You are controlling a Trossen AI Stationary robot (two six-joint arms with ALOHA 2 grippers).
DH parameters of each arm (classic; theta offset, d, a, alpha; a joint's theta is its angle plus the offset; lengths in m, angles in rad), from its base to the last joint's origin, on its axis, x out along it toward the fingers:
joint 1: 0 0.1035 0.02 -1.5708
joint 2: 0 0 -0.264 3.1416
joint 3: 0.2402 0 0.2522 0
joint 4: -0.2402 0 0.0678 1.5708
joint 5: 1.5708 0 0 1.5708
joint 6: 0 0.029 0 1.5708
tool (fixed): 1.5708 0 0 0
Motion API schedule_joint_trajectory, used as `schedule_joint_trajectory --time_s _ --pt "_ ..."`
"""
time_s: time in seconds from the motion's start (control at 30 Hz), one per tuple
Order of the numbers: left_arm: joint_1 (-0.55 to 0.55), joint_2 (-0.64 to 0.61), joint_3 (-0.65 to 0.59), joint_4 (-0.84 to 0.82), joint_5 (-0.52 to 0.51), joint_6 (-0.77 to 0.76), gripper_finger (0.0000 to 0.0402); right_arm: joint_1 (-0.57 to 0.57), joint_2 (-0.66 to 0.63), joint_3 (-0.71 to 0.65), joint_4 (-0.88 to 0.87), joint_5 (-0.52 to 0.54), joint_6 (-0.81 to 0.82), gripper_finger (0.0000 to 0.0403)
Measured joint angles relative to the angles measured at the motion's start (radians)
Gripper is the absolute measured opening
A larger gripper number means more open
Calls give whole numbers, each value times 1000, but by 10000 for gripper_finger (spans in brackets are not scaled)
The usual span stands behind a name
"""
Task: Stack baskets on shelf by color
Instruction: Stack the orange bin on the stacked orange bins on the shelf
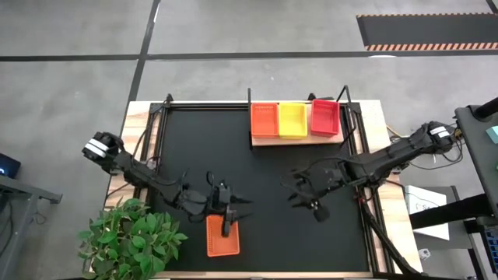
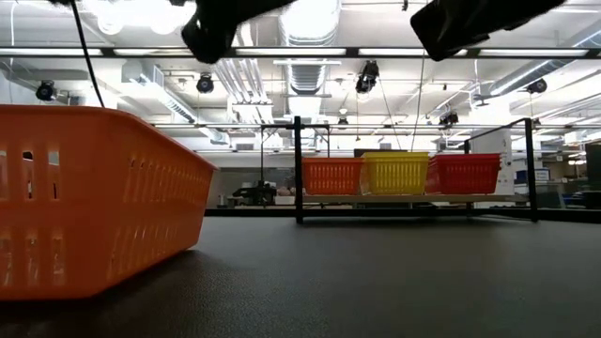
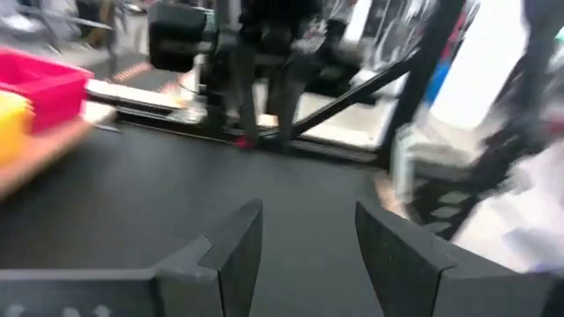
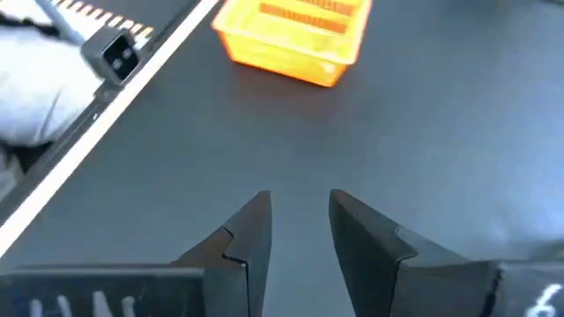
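One orange basket lies alone on the black mat near the front edge of the surface, well apart from the shelf at the far side. On the shelf stand an orange stack, a yellow stack and a red stack, side by side and touching or nearly so; how many baskets each holds cannot be counted from here.

The step in hand looks to be fetching this loose basket. The left gripper hangs just over the basket's far rim, its fingers spread with nothing between them. To do it well, the gripper should come straight down so one finger goes inside the far wall and the other outside, then pinch that wall near its middle; a grip off to one corner would probably let the shallow basket swing and tilt. The mesh plastic is likely light and a little springy, so a firm but not crushing squeeze seems right.

It belongs on the orange stack, at the shelf's left end. It should be lifted clear of the black posts, carried level, lined up with the stack's edges and lowered until it nests.

The right gripper hovers over bare mat mid-surface, fingers parted and empty; it had best keep out of the left arm's path toward the shelf.
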Motion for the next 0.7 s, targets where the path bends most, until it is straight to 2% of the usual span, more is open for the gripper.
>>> schedule_joint_trajectory --time_s 0.1,0.33,0.4,0.5,0.6,0.7 --pt "-48 -18 37 -70 4 -163 168 22 23 -26 48 -1 -70 107" --pt "-158 -24 206 -498 18 -580 168 25 85 -33 154 7 -223 107" --pt "-181 -23 269 -675 88 -739 168 25 102 -28 165 13 -284 107" --pt "-216 -18 376 -910 280 -945 168 24 116 -23 199 64 -360 107" --pt "-255 -15 436 -1068 364 -1011 168 16 128 -23 211 118 -405 107" --pt "-264 -13 431 -1097 370 -1007 168 -1 132 -23 211 124 -425 107"
